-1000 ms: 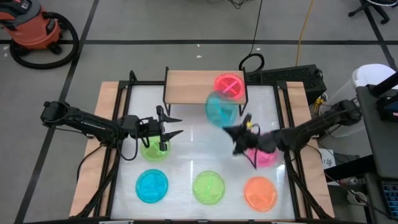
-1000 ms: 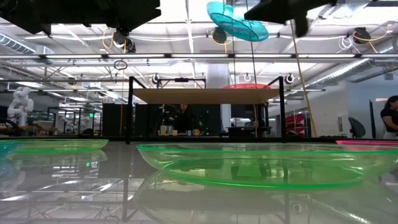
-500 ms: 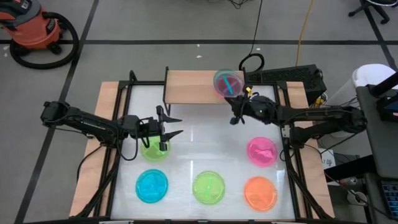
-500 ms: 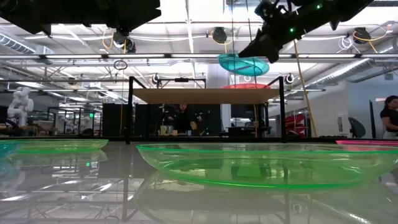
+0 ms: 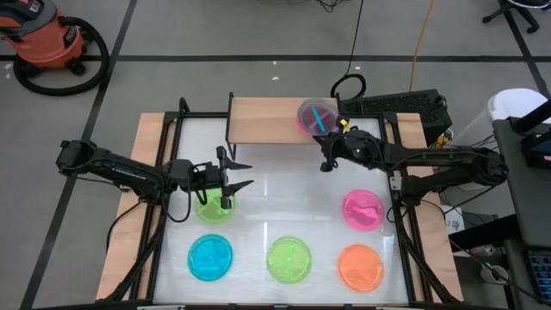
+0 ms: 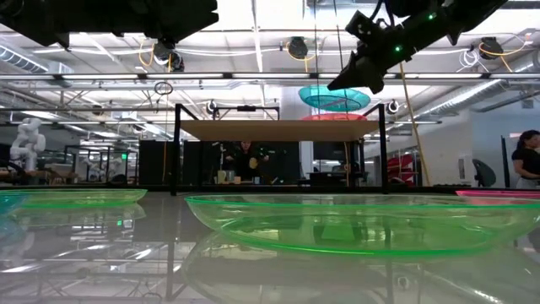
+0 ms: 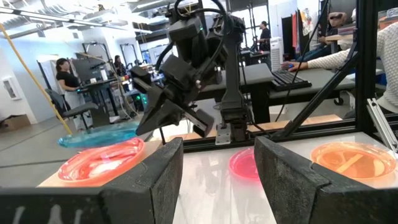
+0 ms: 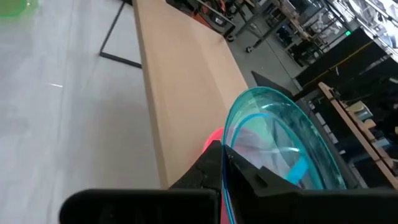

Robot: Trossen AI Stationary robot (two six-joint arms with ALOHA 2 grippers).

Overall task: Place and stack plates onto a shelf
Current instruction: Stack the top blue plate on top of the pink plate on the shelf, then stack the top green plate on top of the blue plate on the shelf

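The light-wood shelf stands at the table's far edge. A pink plate lies on its right end. My right gripper is shut on a blue plate and holds it over that pink plate. My left gripper is open and hovers over a green plate on the table's left part, touching nothing. A blue plate, a green plate, an orange plate and a pink plate lie flat on the tabletop. My right gripper pinches the blue plate by its rim, on the edge facing the table's near right. The fingers come slanting from the near right side. The plate is lifted clear and nearly level, just above the pink plate on the shelf.
The shelf's left half is bare wood. Wooden borders and black frame rails run along the table's sides. A person sits in the room behind the shelf, and a red vacuum stands on the floor beyond the table.
My right gripper has carried the blue plate from over the table's middle toward the far edge, to above the shelf's right end. The plate has gone from tilted to nearly level and has come down close to the pink plate there. My left arm has kept still.
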